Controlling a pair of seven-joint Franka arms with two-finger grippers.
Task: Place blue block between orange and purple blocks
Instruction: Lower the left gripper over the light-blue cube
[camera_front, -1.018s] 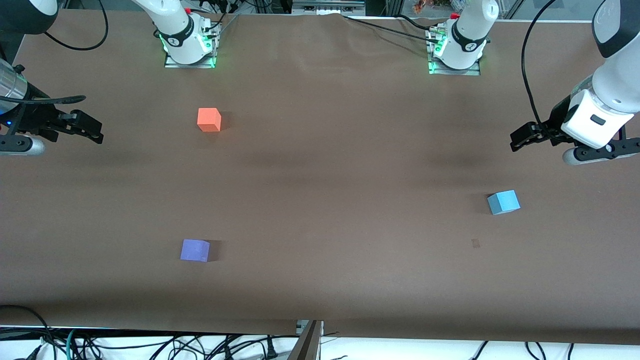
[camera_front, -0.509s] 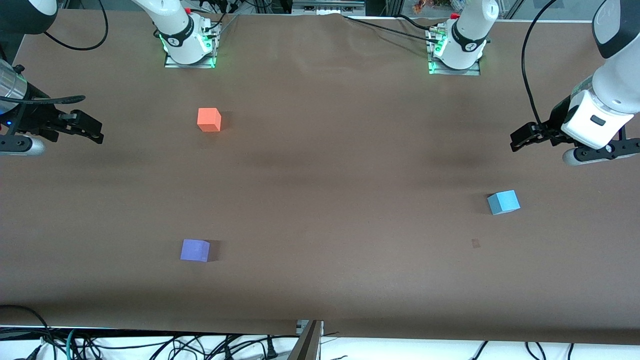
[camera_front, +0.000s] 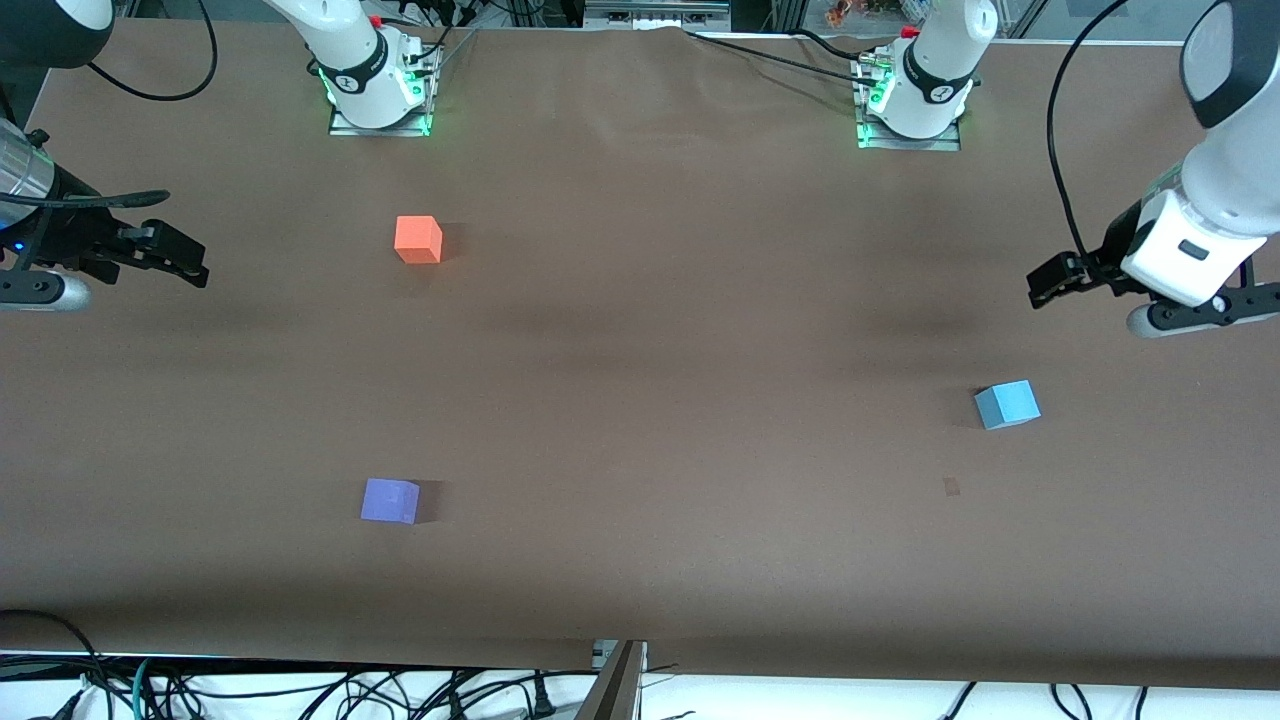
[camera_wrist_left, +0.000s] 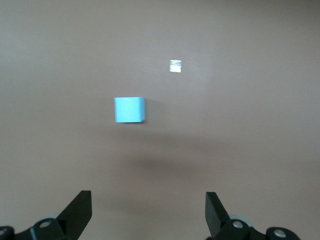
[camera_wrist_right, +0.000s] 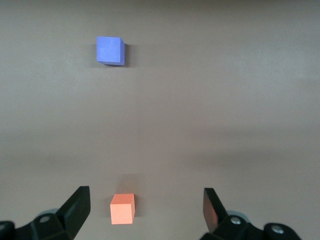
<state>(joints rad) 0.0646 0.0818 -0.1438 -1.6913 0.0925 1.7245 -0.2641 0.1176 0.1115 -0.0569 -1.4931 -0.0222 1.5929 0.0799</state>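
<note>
The blue block (camera_front: 1007, 404) lies on the brown table toward the left arm's end; it also shows in the left wrist view (camera_wrist_left: 129, 110). The orange block (camera_front: 418, 239) lies near the right arm's base, and the purple block (camera_front: 390, 500) lies nearer the front camera than it. Both show in the right wrist view, orange (camera_wrist_right: 123, 208) and purple (camera_wrist_right: 109, 50). My left gripper (camera_front: 1048, 279) hangs open and empty in the air, above the table's end, apart from the blue block. My right gripper (camera_front: 185, 262) hangs open and empty above the table's other end.
A small pale mark (camera_front: 951, 487) lies on the table near the blue block, nearer the front camera; it shows in the left wrist view (camera_wrist_left: 175, 65). Cables (camera_front: 300, 690) hang along the table's near edge. The arm bases (camera_front: 378, 95) stand at the table's back edge.
My left gripper has shifted slightly down and toward its end of the table. The right arm and the three blocks have not moved.
</note>
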